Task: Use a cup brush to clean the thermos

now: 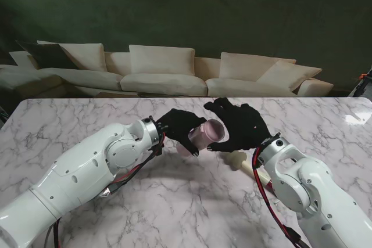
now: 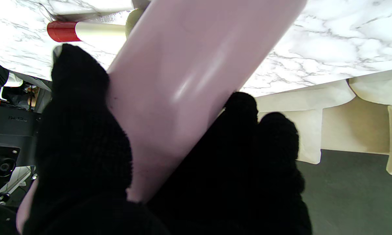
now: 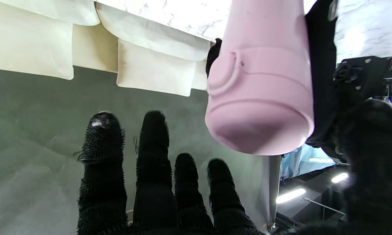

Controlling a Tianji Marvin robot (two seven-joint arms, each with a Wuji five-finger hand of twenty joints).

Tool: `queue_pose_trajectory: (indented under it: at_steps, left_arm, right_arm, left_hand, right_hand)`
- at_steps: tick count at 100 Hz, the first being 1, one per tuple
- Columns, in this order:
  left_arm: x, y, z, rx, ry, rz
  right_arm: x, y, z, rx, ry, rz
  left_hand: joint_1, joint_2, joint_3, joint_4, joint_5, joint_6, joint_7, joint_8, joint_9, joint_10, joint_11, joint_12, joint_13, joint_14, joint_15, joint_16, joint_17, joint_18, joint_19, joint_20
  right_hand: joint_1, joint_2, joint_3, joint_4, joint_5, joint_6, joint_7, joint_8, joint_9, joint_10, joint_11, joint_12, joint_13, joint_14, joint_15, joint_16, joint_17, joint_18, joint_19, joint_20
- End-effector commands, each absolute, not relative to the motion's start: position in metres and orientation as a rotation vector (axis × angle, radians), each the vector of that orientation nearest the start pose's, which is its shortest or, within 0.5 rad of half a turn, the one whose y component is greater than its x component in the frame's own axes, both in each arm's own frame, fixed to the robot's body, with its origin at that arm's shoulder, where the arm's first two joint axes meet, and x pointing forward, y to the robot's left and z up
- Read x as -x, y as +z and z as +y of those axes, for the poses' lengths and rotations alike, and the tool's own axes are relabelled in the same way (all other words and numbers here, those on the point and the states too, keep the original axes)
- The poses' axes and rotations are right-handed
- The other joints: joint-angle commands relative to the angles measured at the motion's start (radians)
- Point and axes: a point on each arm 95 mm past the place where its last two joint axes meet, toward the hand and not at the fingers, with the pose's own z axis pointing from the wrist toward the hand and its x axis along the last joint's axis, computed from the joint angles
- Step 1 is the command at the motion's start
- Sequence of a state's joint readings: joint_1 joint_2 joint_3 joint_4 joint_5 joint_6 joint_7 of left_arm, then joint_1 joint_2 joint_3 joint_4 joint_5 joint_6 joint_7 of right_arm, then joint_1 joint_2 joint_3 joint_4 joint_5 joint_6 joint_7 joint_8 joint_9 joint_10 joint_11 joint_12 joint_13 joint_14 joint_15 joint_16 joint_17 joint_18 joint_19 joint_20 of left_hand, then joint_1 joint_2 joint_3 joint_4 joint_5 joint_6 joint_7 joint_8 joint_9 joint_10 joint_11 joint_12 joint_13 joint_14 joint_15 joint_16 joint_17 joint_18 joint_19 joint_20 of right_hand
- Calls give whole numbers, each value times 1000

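Observation:
My left hand (image 1: 177, 127) is shut on the pink thermos (image 1: 204, 135) and holds it tilted above the table, capped end toward my right. The left wrist view shows black-gloved fingers (image 2: 82, 137) wrapped round the thermos body (image 2: 189, 81). My right hand (image 1: 241, 125) is open at the cap end, fingers spread. In the right wrist view its fingers (image 3: 153, 163) stretch straight past the pink cap (image 3: 261, 98) without gripping it. The cup brush (image 1: 235, 160) lies on the marble nearer to me, partly under my right forearm; its red-tipped handle (image 2: 64, 31) shows in the left wrist view.
The marble table (image 1: 174, 201) spreads wide on both sides of my arms. A cream sofa (image 1: 163, 74) stands beyond the far edge. A bright glare patch (image 1: 357, 117) lies at the far right of the table.

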State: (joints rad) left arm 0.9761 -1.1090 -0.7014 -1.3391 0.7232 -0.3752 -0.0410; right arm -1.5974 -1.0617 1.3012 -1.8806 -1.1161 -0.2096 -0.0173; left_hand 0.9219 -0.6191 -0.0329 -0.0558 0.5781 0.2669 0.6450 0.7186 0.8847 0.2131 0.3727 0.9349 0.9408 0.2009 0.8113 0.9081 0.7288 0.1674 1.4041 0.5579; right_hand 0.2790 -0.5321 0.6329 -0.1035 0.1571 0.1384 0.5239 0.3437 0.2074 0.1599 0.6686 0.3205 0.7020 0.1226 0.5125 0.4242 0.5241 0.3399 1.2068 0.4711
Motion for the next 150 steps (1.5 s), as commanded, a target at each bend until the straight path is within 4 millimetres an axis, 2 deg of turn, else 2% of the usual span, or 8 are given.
queue_pose_trajectory:
  at_steps: [1,25,45,79,105,120,128,150]
  left_arm:
    - [-474,-257,-132,744,-1897,1978]
    - [-475,-257,-133,745,-1899,1979]
    - [-475,-257,-133,746,-1900,1977]
    - [-475,-258,-132,749,-1895,1979]
    - [-475,-257,-131,742,-1897,1976]
    - [-475,-257,-131,740,-1897,1975]
    - [-475,-257,-130,740,-1896,1975]
    - [-474,-257,-130,739,-1898,1975]
  right_arm:
    - [-382,-222,27,-781,1682,1519]
    - [-389,-234,42,-859,1680,1444]
    - [-393,-242,52,-873,1666,1335]
    - [-382,-234,37,-773,1552,1325]
    - [-378,-222,18,-750,1680,1420]
    - [-379,-222,11,-744,1785,1558]
    - [-382,-223,7,-686,1778,1584]
    - [-390,-222,4,-598,1710,1665]
  left_hand:
    - [333,387,374,112,93,-223,157,59,39,-73,90,35,42,2,32,9,3,-68,42,5]
    - [333,388,374,112,92,-223,156,58,39,-73,90,34,41,3,32,9,4,-68,42,5]
    - [333,388,373,112,92,-222,156,58,39,-73,90,34,41,3,33,9,3,-68,42,5]
    - [334,388,373,112,92,-222,156,58,38,-72,90,34,42,4,33,9,2,-68,42,5]
    - [333,388,372,111,92,-223,156,59,38,-72,90,34,41,3,33,9,3,-69,42,5]
    - [334,388,372,112,92,-222,156,58,38,-73,90,34,40,2,33,9,3,-68,42,5]
    - [333,389,372,111,92,-224,156,59,38,-73,90,34,41,3,33,9,2,-68,42,5]
    - [334,388,372,112,92,-222,156,58,38,-72,90,34,41,3,33,9,3,-67,42,6]
  right_hand:
    - [17,-25,-18,30,11,0,58,65,26,7,94,37,85,-37,144,92,114,-49,95,56]
    - [86,93,-111,24,148,-52,170,98,674,-152,393,210,508,-64,534,219,371,-27,377,191]
    - [-66,241,-144,8,294,-25,206,-54,1047,-135,396,176,611,-33,827,291,607,91,525,138]
    - [-593,545,-132,20,-81,-197,-31,-110,333,-61,121,132,331,59,438,170,375,31,446,91]
    - [-187,339,-98,53,-55,-155,-367,119,-34,-53,-326,-124,-199,79,-241,-143,-149,174,-107,-30]
    - [209,61,309,280,-23,-252,-541,209,-36,-76,-435,-164,-225,41,-286,-185,-190,119,-153,-110]
    - [326,-36,687,202,-23,-373,-487,242,-33,-87,-418,-155,-189,10,-258,-173,-180,105,-153,-110]
    - [566,-55,760,90,-53,-567,-40,63,-29,-105,-345,-126,-159,-29,-206,-145,-169,88,-158,-80]
